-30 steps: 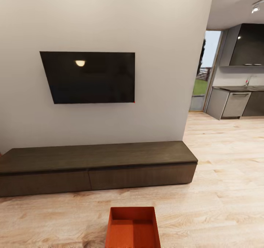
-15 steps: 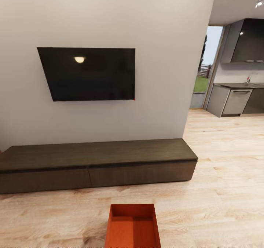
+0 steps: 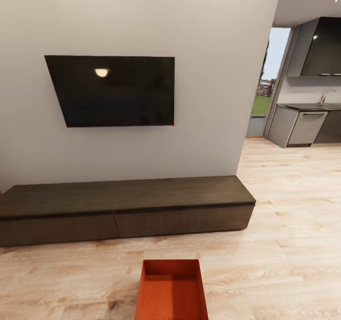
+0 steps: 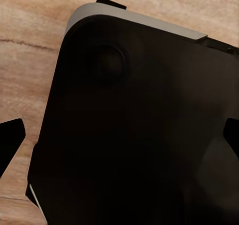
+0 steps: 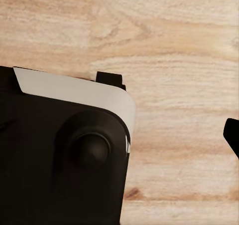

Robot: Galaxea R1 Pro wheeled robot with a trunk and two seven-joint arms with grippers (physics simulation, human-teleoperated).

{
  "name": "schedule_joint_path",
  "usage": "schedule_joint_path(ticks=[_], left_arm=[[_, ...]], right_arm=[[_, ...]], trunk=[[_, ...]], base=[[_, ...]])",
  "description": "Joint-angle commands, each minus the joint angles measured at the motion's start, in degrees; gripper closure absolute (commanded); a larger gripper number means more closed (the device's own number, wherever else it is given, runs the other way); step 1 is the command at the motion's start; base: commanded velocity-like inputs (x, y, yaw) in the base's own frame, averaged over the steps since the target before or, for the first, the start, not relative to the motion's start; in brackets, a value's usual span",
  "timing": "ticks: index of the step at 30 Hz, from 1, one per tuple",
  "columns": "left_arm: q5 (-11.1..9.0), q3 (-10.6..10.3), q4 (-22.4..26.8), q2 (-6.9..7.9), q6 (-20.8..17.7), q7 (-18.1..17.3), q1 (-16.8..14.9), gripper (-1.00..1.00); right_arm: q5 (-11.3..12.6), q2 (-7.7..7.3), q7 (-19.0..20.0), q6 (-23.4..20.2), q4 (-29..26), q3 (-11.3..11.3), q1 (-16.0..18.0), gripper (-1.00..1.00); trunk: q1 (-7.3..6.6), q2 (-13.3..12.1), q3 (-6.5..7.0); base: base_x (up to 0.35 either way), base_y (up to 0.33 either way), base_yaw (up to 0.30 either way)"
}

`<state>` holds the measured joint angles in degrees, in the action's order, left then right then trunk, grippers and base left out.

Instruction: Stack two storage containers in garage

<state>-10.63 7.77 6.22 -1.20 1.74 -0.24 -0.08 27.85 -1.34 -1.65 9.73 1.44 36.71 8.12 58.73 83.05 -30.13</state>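
Black TV [image 3: 113, 91] above low dark cabinet [image 3: 125, 208]; kitchen, possibly, beyond.

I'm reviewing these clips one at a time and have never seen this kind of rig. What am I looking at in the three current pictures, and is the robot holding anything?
These are simulator renders from a wheeled robot with two arms. The large picture comes from its head camera: a storage container, orange-red and open-topped, sits on the wood floor in front of a low dark cabinet, under a wall TV. A kitchen shows through the opening at the right. The two smaller pictures come from cameras near each gripper, looking down at the robot's own black base and the same wood floor. Dark fingertips barely enter their edges, so whether the grippers are open or shut cannot be told. Nothing appears held.
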Motion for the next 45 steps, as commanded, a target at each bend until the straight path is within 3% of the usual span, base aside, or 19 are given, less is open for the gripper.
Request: schedule_joint_path(ticks=[1, 45], left_arm=[[-0.13, 0.35, 0.02, -0.03, 0.11, -0.02, -0.01, -1.0], [-0.18, 0.32, -0.02, 0.24, 0.07, -0.04, -0.01, -1.0]], right_arm=[[0.43, 0.02, -0.02, 0.28, 0.15, 0.48, 0.05, -1.0], [0.45, 0.03, -0.02, 0.29, 0.15, 0.33, 0.05, -1.0]], trunk=[[0.0, 0.03, -0.14], [0.0, 0.03, -4.16]], base=[[0.0, 0.0, 0.0], [0.0, 0.0, 0.0]])
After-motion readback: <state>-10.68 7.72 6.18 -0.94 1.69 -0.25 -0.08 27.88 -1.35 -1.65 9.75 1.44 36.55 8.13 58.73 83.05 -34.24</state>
